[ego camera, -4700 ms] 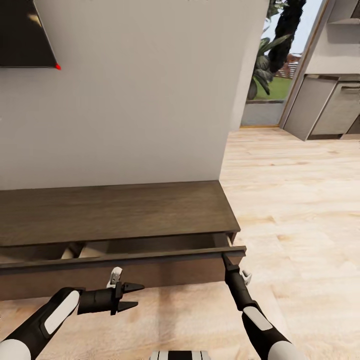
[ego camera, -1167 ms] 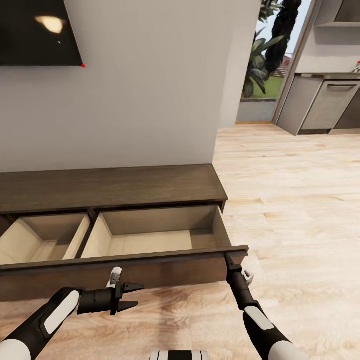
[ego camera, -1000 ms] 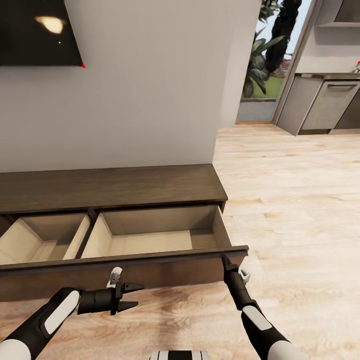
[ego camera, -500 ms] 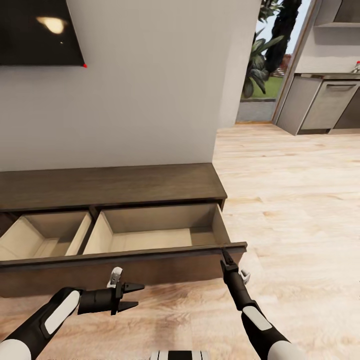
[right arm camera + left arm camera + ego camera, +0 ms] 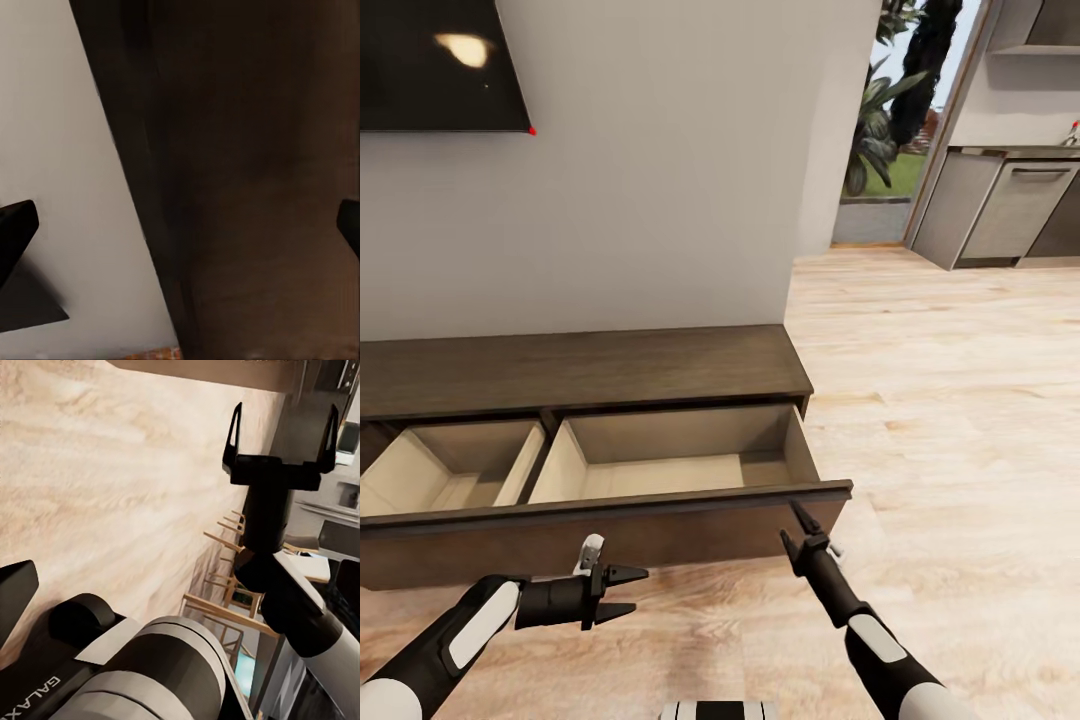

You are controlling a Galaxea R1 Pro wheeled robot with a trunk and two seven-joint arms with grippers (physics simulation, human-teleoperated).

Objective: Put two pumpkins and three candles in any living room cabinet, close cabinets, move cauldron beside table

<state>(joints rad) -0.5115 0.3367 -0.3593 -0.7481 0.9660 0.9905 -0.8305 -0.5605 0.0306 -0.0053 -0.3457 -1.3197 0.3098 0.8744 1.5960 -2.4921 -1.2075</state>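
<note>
At the upper left of the head view, a black TV (image 5: 430, 65) is hanging on the pale grey wall (image 5: 660, 170), a red dot glowing at its lower corner. Below it the cabinet (image 5: 580, 370) is running along the wall, long, low and dark brown, with its drawer (image 5: 660, 470) standing pulled out; two pale wood compartments are showing inside, split by a divider, and both are lying bare. Low at the left, the left tool (image 5: 628, 590) is hovering over the plank floor (image 5: 950, 400) in front of the drawer front, well below its top edge, its two dark fingers standing apart and gripping nothing. The left wrist view is looking across the same floor toward the right tool (image 5: 281, 431), whose fingers are standing wide apart there. Further right in the head view, the right tool (image 5: 793, 527) is pointing up at the drawer front near its right end, just below the top edge; whether it is touching the wood I cannot tell. The right wrist view is showing dark brown cabinet wood (image 5: 255, 180) close up beside the pale wall. Past the wall's right end, greenery (image 5: 880, 110) is showing through an opening, and grey kitchen units (image 5: 1010, 205) are standing at the far right.
</note>
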